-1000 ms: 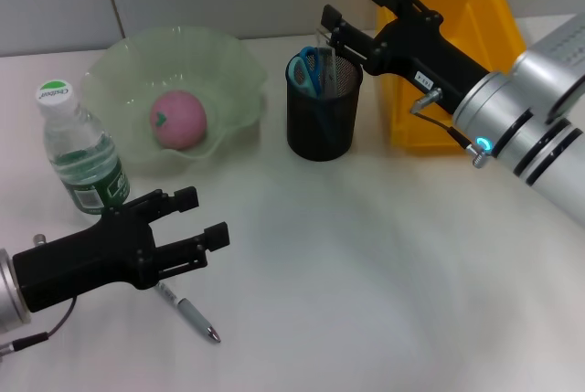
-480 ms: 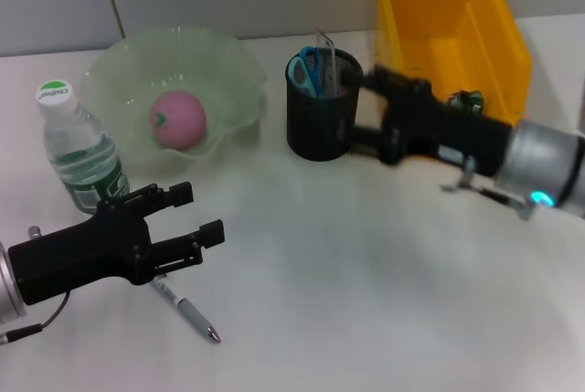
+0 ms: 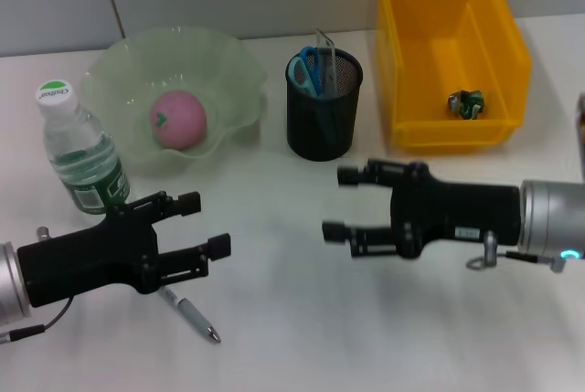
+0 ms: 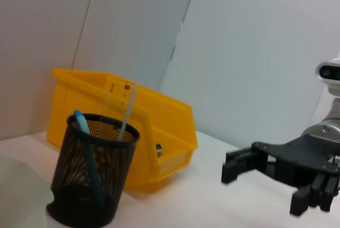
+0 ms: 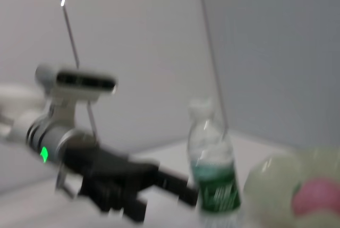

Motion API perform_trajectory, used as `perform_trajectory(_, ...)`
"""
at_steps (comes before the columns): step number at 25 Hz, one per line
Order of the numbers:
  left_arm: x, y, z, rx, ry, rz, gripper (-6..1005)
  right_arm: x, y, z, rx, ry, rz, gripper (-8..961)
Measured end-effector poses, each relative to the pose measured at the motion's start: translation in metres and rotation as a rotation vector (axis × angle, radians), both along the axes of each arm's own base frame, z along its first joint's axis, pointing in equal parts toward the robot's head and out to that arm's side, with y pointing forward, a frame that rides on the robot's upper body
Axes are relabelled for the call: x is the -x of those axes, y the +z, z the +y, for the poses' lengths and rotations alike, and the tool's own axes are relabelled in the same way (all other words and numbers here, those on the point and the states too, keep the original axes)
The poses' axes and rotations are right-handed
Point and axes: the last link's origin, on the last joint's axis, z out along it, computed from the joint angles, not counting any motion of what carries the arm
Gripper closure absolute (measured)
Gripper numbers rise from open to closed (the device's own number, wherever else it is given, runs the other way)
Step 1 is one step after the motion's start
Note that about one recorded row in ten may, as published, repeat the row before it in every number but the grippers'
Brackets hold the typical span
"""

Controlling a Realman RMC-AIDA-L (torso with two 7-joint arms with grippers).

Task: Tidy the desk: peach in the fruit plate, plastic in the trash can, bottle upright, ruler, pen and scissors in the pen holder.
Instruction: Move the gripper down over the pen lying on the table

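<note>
left end effector (image 3: 203, 225) open, poised just above pen (image 3: 187, 310) on surface (image 3: 302, 337); right end effector (image 3: 336, 203) open, empty, near pen holder (image 3: 324, 105).

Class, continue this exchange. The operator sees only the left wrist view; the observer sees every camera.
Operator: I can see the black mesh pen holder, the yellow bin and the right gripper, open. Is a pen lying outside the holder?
Observer: Yes. A silver ballpoint pen lies on the white table, partly under the open left gripper.
Operator: Is the bottle standing?
Observer: Yes. The clear plastic water bottle with a white cap stands upright beside the pale green wavy-rimmed bowl.
Operator: And the peach?
Observer: The pink peach sits inside that bowl.
</note>
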Motion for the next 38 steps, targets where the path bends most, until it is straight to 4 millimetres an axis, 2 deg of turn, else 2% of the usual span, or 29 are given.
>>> perform_trajectory(6,-0.006,0.001,0.0,0.035,-0.063,0.029,184,-0.005,0.001,-0.001,0.055,-0.027,-0.053,129)
perform_trajectory(8,-0.013,0.005,0.002,0.038,-0.116,0.043,184,-0.005,0.003,0.0,0.061,-0.04,-0.053,129)
perform_trajectory(11,-0.033,0.017,0.01,0.05,-0.251,0.097,184,-0.007,0.006,0.001,0.071,-0.077,-0.047,129)
perform_trajectory(13,-0.033,0.017,0.01,0.05,-0.251,0.097,185,-0.008,0.008,0.002,0.083,-0.103,-0.038,129)
perform_trajectory(14,-0.055,0.028,0.018,0.063,-0.366,0.156,185,-0.008,0.009,0.002,0.096,-0.116,-0.035,129)
perform_trajectory(15,-0.067,0.034,0.02,0.076,-0.438,0.194,185,-0.008,0.01,0.002,0.116,-0.129,-0.031,129)
perform_trajectory(17,-0.081,0.04,0.023,0.095,-0.523,0.245,185,-0.007,0.015,0.0,0.19,-0.165,-0.029,130)
perform_trajectory(19,-0.081,0.04,0.023,0.095,-0.523,0.245,185,-0.007,0.017,0.0,0.211,-0.177,-0.033,130)
perform_trajectory(20,-0.102,0.045,0.024,0.127,-0.665,0.359,185,-0.007,0.018,0.0,0.228,-0.19,-0.039,130)
perform_trajectory(24,-0.111,0.041,0.026,0.117,-0.745,0.47,185,-0.009,0.022,0.003,0.268,-0.231,-0.062,130)
perform_trajectory(27,-0.118,0.034,0.028,0.081,-0.885,0.68,185,-0.007,0.024,0.007,0.298,-0.266,-0.064,130)
perform_trajectory(38,-0.123,0.021,0.035,0.148,-1.081,0.93,185,-0.004,0.024,0.014,0.354,-0.326,-0.108,130)
